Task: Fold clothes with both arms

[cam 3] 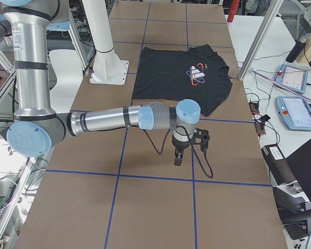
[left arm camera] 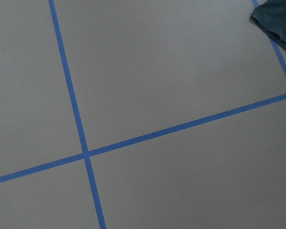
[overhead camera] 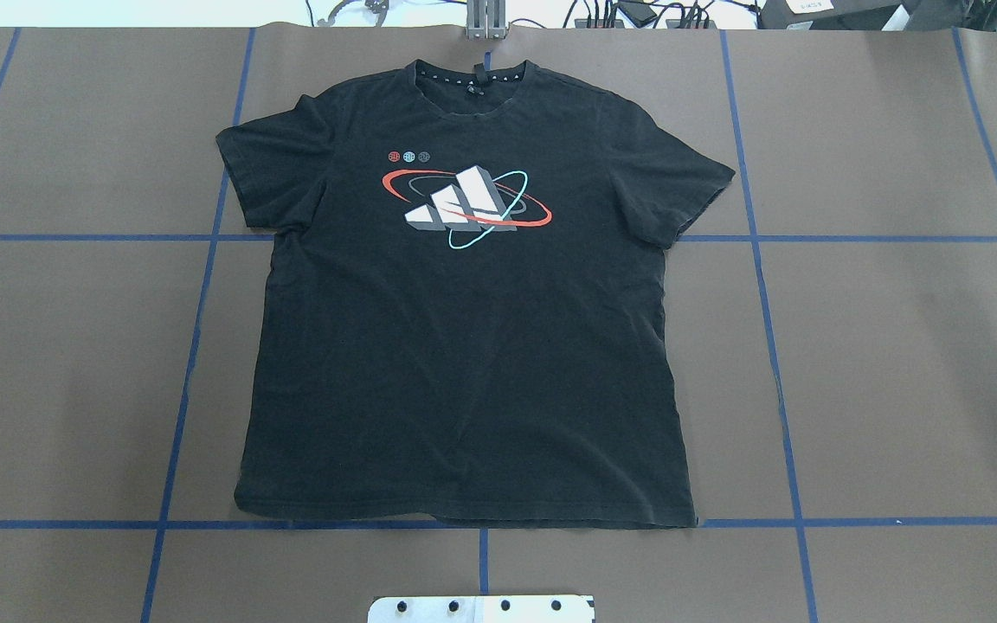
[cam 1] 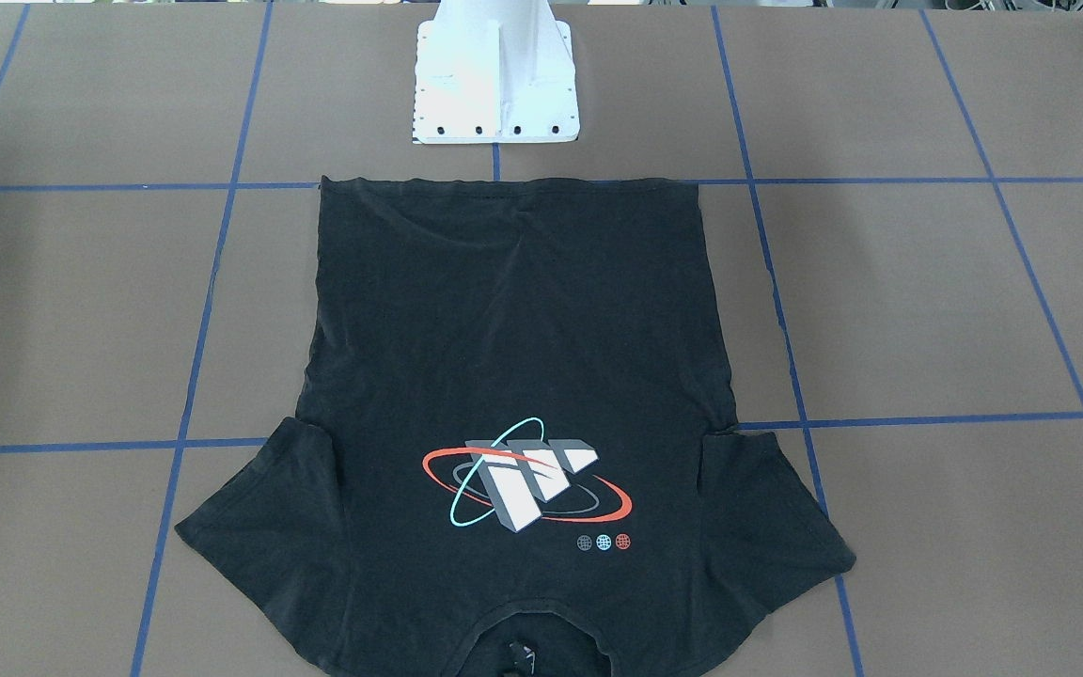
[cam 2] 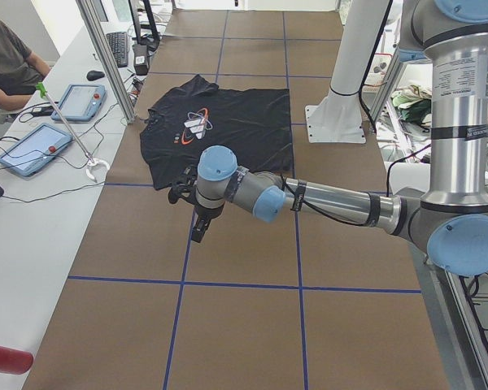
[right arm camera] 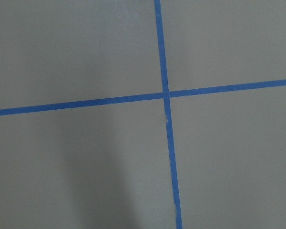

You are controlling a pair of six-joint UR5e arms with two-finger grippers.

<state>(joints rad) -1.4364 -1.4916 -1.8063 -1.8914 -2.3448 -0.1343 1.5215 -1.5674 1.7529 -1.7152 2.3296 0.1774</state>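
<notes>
Neatly, black T-shirt (overhead camera: 464, 346) lies flat, unfolded, graphic up.

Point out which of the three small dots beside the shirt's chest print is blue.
The middle dot on the T-shirt is the light blue one. The red dot and the grey dot sit on either side of it.
</notes>
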